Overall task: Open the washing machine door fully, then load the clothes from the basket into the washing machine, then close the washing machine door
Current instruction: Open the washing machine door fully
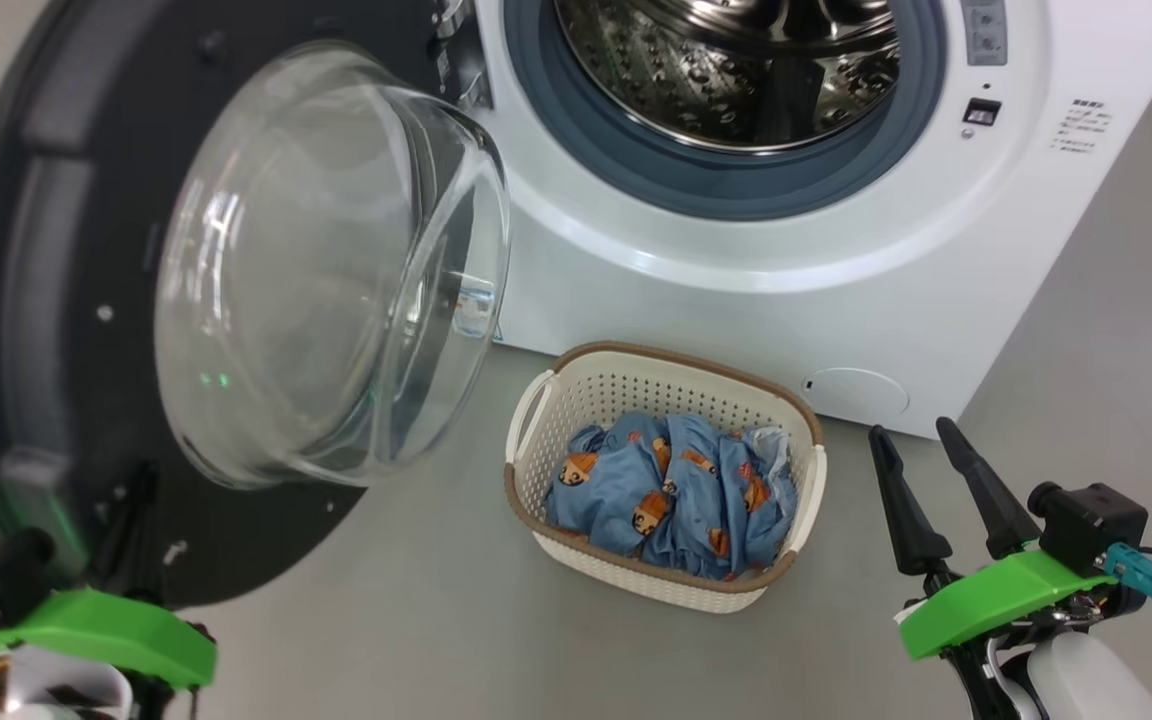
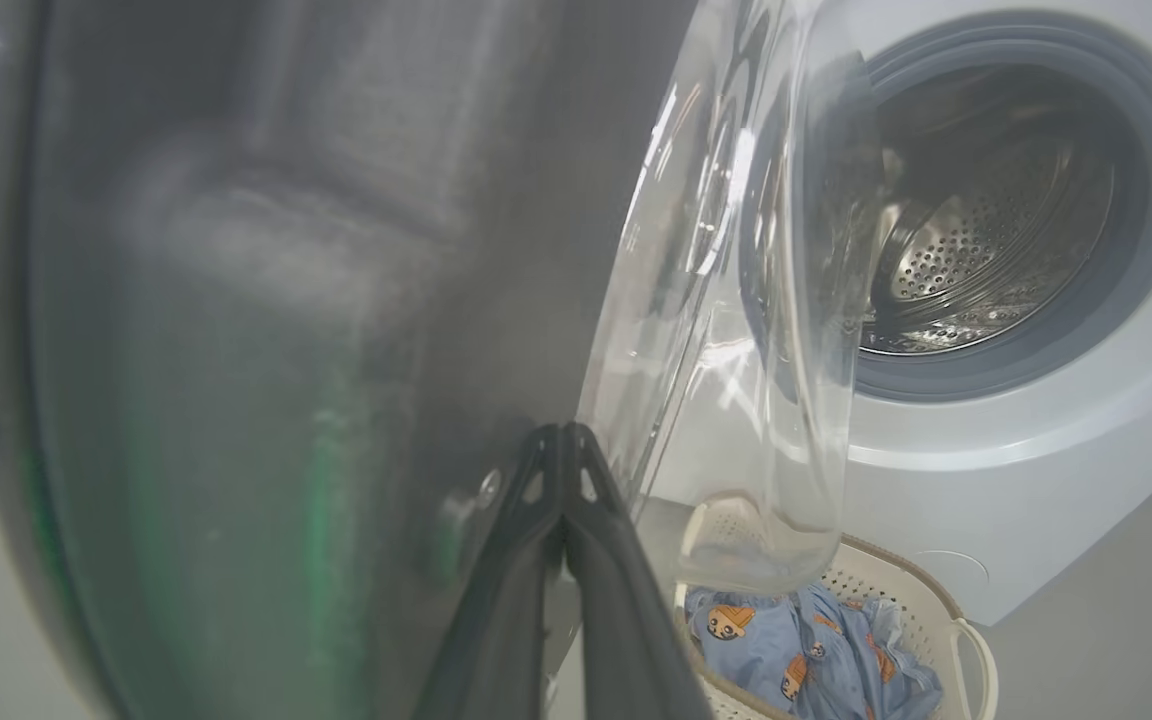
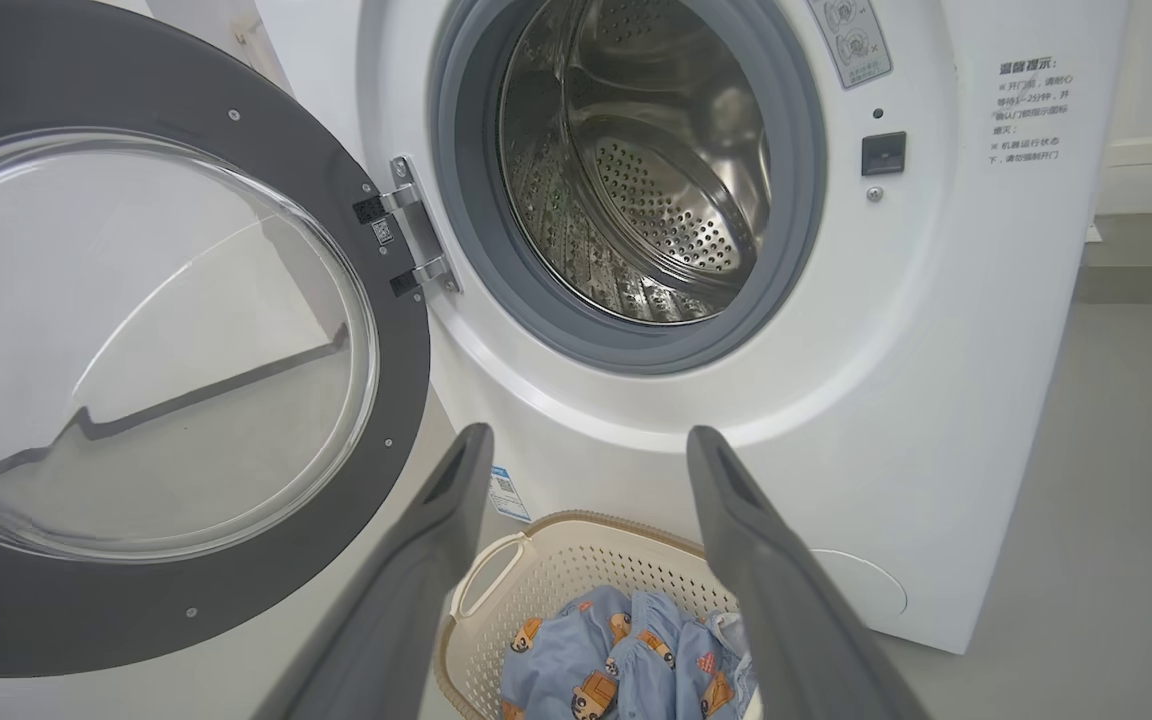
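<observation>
The washing machine door (image 1: 46,300) stands swung open at the left, its black inner face and bulging glass bowl (image 1: 326,270) turned toward me. The washing machine (image 1: 736,300) shows its steel drum (image 3: 656,180), with nothing in it. On the floor before it sits the cream basket (image 1: 536,420), holding the light blue clothes (image 1: 666,490). My left gripper (image 2: 564,432) is shut with nothing in it. Its tips sit at the door's lower inner face; I cannot tell whether they touch it. My right gripper (image 1: 911,430) hangs open right of the basket. In the right wrist view my right gripper (image 3: 588,440) points over the clothes (image 3: 616,660).
Grey floor (image 1: 1086,330) spreads around the machine, with free room right of the basket and in front of it. The door's hinge (image 3: 406,230) sits left of the grey gasket (image 3: 496,300). A small blue label (image 3: 504,493) is low on the machine's front.
</observation>
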You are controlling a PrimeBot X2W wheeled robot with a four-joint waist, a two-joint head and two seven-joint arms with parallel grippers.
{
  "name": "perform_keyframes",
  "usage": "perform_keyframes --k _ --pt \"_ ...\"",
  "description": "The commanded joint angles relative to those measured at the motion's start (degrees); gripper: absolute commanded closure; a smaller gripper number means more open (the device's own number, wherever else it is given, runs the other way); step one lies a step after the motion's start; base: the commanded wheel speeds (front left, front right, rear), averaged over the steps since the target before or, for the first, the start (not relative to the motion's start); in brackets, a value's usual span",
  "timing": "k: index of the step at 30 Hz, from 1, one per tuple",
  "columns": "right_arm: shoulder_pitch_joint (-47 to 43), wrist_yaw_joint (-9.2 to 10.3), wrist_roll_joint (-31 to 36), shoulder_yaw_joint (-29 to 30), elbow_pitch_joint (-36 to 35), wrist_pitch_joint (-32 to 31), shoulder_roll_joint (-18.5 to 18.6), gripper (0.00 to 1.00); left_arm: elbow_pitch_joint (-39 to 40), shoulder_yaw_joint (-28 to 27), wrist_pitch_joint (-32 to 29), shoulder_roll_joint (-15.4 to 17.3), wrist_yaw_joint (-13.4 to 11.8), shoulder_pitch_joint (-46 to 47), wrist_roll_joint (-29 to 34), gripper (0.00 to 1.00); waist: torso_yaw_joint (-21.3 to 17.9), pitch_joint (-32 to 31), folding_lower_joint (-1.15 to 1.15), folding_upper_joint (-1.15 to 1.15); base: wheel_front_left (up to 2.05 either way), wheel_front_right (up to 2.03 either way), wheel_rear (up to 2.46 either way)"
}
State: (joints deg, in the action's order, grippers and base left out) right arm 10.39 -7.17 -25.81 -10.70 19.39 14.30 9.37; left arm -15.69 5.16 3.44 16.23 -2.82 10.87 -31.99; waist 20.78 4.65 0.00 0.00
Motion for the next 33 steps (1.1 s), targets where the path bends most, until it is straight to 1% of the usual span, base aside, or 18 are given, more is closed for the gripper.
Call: perform_keyframes --k 1,8,15,21,29,33 --pt "2.46 -0.32 0.01 -0.7 -1.51 0.7 0.22 0.0 -0.16 -3.57 -0.02 3.42 -0.3 3.61 -0.26 1.0 0.71 0.82 0.0 0.0 0.0 0.0 0.0" --pt "3.22 -0.32 0.15 -0.25 -1.63 0.7 0.01 0.0 -5.84 -4.35 -0.16 6.18 0.78 8.37 -0.42 1.0 2.16 2.42 0.0 0.0 0.0 0.0 0.0" --pt "4.48 -0.32 0.38 -0.14 -1.51 0.7 0.08 0.0 -13.54 -3.13 1.06 8.64 3.72 14.42 0.57 1.0 3.06 3.87 0.0 0.0 0.0 0.0 0.0" --pt "5.18 -0.32 0.51 0.08 -1.49 0.7 0.18 0.0 -21.37 -2.57 1.3 10.27 4.98 19.91 1.02 1.0 3.67 4.83 0.0 0.0 0.0 0.0 0.0" --pt "6.06 -0.32 0.29 -0.48 -1.04 0.7 -0.06 0.0 -30.42 -1.15 2.17 12.3 7.11 26.18 1.79 1.0 3.26 5.14 0.0 0.0 0.0 0.0 0.0" --pt "5.95 -0.32 -0.02 -0.59 -0.84 0.7 -0.07 0.0 -33.9 -0.54 2.78 12.7 7.64 27.95 1.98 1.0 2.79 4.72 0.0 0.0 0.0 0.0 0.0"
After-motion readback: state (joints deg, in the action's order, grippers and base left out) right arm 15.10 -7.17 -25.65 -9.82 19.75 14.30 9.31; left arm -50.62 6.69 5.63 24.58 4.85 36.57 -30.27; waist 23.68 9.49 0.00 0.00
